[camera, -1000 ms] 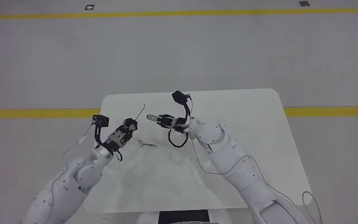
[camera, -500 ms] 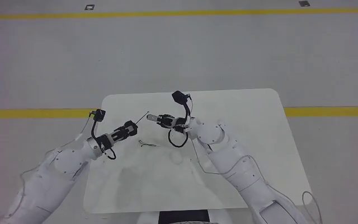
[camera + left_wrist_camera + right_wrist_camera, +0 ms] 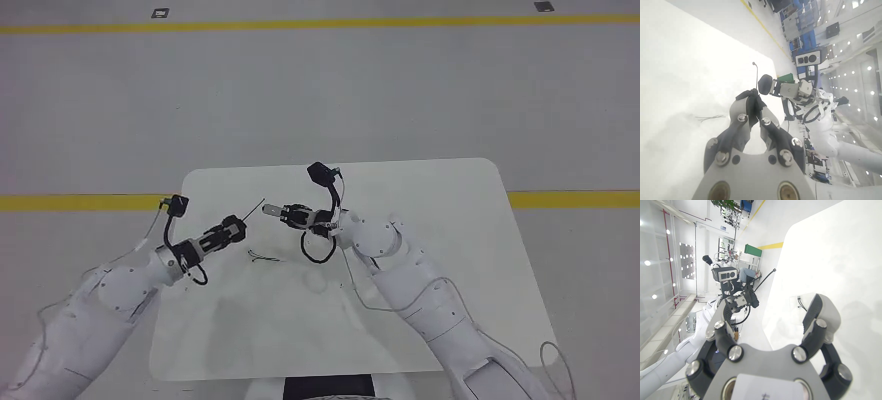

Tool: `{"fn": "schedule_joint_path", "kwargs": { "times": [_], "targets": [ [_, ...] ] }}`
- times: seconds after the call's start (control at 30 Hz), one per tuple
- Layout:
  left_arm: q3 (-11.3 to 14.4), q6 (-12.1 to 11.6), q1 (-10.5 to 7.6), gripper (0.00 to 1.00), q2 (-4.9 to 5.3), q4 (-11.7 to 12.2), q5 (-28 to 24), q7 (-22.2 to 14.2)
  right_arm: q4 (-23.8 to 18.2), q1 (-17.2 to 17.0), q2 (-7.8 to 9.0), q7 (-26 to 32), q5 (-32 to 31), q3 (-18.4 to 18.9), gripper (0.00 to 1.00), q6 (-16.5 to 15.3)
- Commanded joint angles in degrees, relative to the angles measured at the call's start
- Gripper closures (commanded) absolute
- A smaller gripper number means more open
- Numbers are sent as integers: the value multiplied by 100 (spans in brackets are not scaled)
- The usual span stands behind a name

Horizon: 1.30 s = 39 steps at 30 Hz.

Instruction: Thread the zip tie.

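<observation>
Pinching one end of the zip tie [image 3: 254, 209] between closed fingers, the left gripper [image 3: 240, 222] is holding it in the air over the far-left part of the table [image 3: 450, 200]. The tie is standing out straight from the fingertips as a thin dark strip. Seen from above, its long axis is running diagonally, away from the robot and toward its right side. The small square head is sitting at the free far end, which is pointing at the right gripper [image 3: 268, 210]. In the left wrist view the tie [image 3: 757, 75] is rising out of the left gripper [image 3: 753, 93] and passing just beside a dark pad of the right gripper [image 3: 764, 84]; whether it is touching that pad is hard to tell.

The right gripper [image 3: 772, 302] is facing the left gripper [image 3: 751, 296] with its jaws spread wide and nothing between them. The tie [image 3: 765, 279] is slanting up beyond them.

A few spare ties [image 3: 263, 257] are lying flat on the table, near both grippers and a little closer to the robot.

The table is showing as a plain white top with rounded corners. It is standing on a pale grey floor [image 3: 320, 90] crossed by a yellow line [image 3: 90, 202]. A green box [image 3: 753, 250] is sitting beyond the table's edge in the right wrist view.
</observation>
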Motion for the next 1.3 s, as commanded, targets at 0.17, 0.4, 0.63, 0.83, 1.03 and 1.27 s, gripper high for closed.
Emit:
{"fn": "schedule_joint_path", "kwargs": {
  "times": [0.17,0.4,0.63,0.83,1.03,1.27],
  "targets": [
    [-356,0,-249,100,-17,832,-2041,-2184,0,0,0,0,0,0,0,0],
    [-690,0,-435,100,-194,1627,-3173,-3878,0,0,0,0,0,0,0,0],
    [-610,0,-750,100,-452,2212,-3437,-4521,0,0,0,0,0,0,0,0],
    [-628,0,-861,100,-537,2384,-3525,-4881,0,0,0,0,0,0,0,0],
    [-628,0,-861,100,-537,2384,-3525,-4881,211,23,-23,661,1298,98,0,-585],
    [-628,0,-861,100,-537,2384,-3525,-4881,1199,620,-136,1904,2831,-83,0,-993]
  ]
}}
